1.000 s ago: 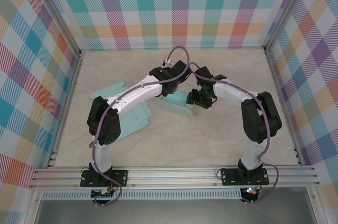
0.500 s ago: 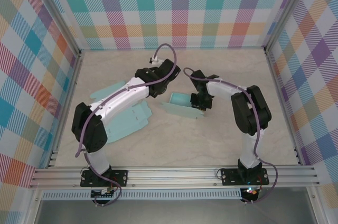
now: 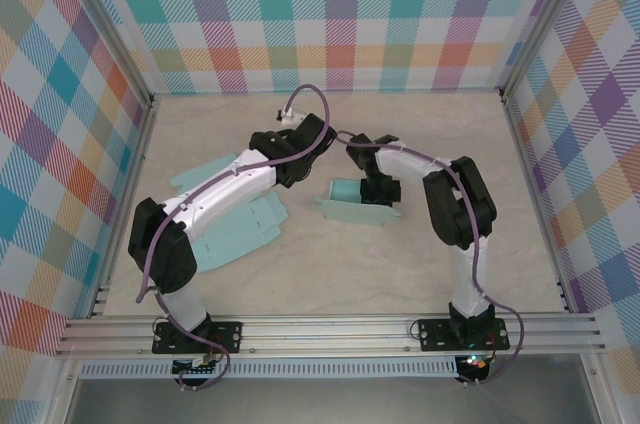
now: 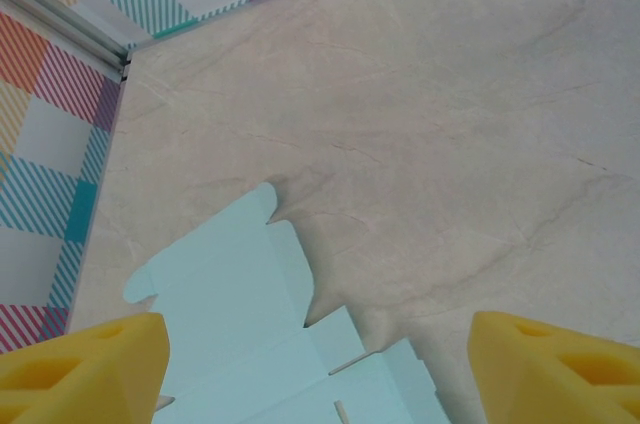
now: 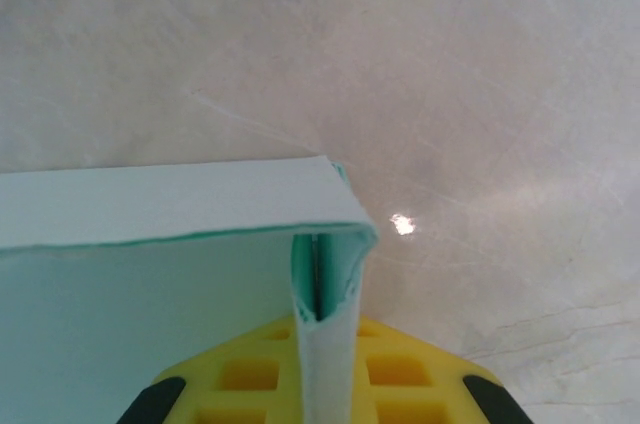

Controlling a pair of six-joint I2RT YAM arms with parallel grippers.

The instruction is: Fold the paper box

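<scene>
Right tool (image 3: pixel 378 190) (image 5: pixel 325 384) is closed, pinching one upright side wall of the light-teal paper box (image 3: pixel 356 200) (image 5: pixel 150 274). In the wrist view the thin paper edge runs straight down between the yellow fingertip pads (image 5: pixel 250 376). The pinched wall stands vertical and meets the box's long panel at a creased corner, and the crease looks slightly crumpled.

The box sits mid-tabletop, a little right of centre in the overhead view. It is partly erected rather than flat. Exact flap positions are hard to read from above.

Left tool (image 4: pixel 320 374) is wide open with nothing between its jaws. Its yellow fingertips (image 4: pixel 85 364) sit at the two bottom corners of its wrist view, above the tabletop. Under it lies a flat light-teal cardboard blank (image 4: pixel 230 314) (image 3: pixel 205 172) with jagged tabs and cut slits. It rests on the beige marble-pattern tabletop (image 4: pixel 450 94) (image 3: pixel 420 254).

Overhead, more flat teal sheet (image 3: pixel 245 229) shows nearer the bases, on the left side. The left arm (image 3: pixel 225 189) crosses over it, so I cannot tell whether this is one sheet or two. The flat material lies left of the box and apart from it. Plaid wall panels (image 3: pixel 340 14) enclose the tabletop on three sides.
</scene>
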